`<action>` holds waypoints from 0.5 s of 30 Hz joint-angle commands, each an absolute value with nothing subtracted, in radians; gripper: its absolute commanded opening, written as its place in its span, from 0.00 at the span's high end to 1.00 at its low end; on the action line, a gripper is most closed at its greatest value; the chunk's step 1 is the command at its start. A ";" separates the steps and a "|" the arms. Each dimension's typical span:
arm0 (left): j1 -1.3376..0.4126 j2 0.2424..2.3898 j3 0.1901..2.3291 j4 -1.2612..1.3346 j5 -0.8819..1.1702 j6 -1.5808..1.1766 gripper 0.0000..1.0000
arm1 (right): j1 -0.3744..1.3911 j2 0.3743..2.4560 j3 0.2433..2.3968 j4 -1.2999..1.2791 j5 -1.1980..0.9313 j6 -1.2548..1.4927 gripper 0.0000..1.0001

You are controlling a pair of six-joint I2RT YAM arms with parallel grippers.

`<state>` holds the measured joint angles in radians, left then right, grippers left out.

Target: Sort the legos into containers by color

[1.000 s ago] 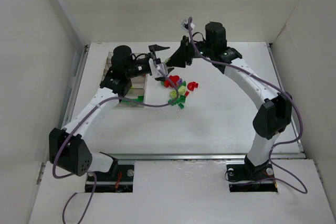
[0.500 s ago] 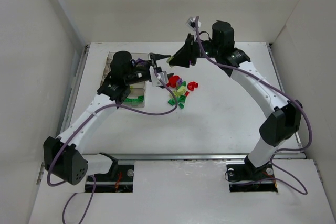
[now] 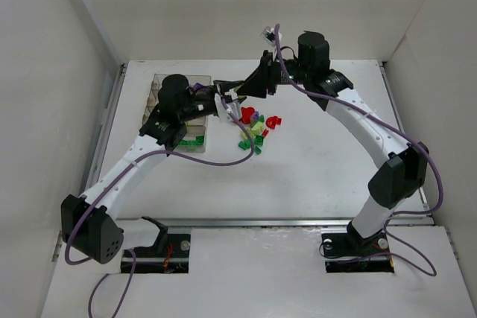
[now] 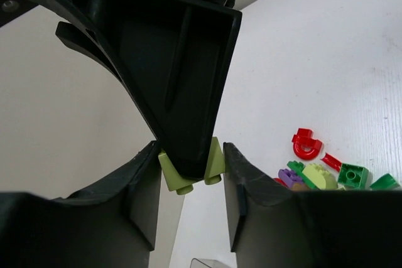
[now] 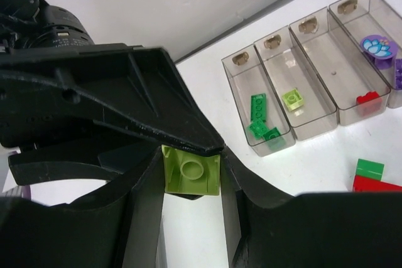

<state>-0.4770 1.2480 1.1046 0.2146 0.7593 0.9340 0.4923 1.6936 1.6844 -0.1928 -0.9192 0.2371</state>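
A lime brick [image 5: 190, 171] hangs in the air above the tabletop [image 3: 320, 161], caught between both hands at once. The right hand [image 5: 190, 155] grips it by two opposite sides, its fingers partway closed. The left hand [image 4: 188, 167] meets it crosswise, with its fingers narrowed against the brick's other sides and apparently touching them. This looks like a hand-over from right to left.

The coming move turns on where the tray [image 3: 158, 88] lies. It sits toward the far left corner of the tabletop, directly beneath the left arm, so the left hand is the nearer one. The target is probably the long, narrow compartment [image 5: 308, 131] that holds one lime piece, just beside the one with green bricks [image 5: 260, 117]. The loose bricks [image 3: 253, 128] lie below the hands, to the right of the tray.
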 commanded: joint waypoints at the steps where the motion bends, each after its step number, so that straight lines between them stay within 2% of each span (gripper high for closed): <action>1: -0.485 1.215 1.101 0.267 0.759 0.913 0.80 | 0.506 1.658 1.683 -0.161 -0.945 0.229 1.00; 3: -0.485 1.215 1.101 0.267 0.747 0.913 0.89 | 0.506 1.658 1.683 -0.161 -0.954 0.229 1.00; 4: -0.485 1.215 1.092 0.267 0.747 0.904 0.98 | 0.506 1.658 1.683 -0.161 -0.954 0.239 0.97; 6: -0.485 1.215 1.092 0.276 0.721 0.894 1.00 | 0.506 1.667 1.683 -0.161 -0.954 0.250 0.77; 7: -0.485 1.215 1.092 0.276 0.712 0.894 1.00 | 0.506 1.680 1.683 -0.161 -0.954 0.250 0.64; 8: -0.485 1.215 1.092 0.276 0.703 0.875 1.00 | 0.506 1.680 1.683 -0.161 -0.954 0.265 0.31; 9: -0.485 1.215 1.092 0.264 0.690 0.861 1.00 | 0.506 1.690 1.683 -0.161 -0.945 0.279 0.04; 10: -0.485 1.215 1.083 0.250 0.658 0.844 1.00 | 0.506 1.704 1.683 -0.161 -0.945 0.279 0.00; 15: -0.388 1.242 1.048 0.195 0.566 0.599 1.00 | 0.445 1.755 1.683 -0.161 -0.862 0.356 0.00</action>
<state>-0.4515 1.2461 1.0710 0.2119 0.6418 0.7719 0.4847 1.7180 1.6844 -0.1925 -0.9115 0.2993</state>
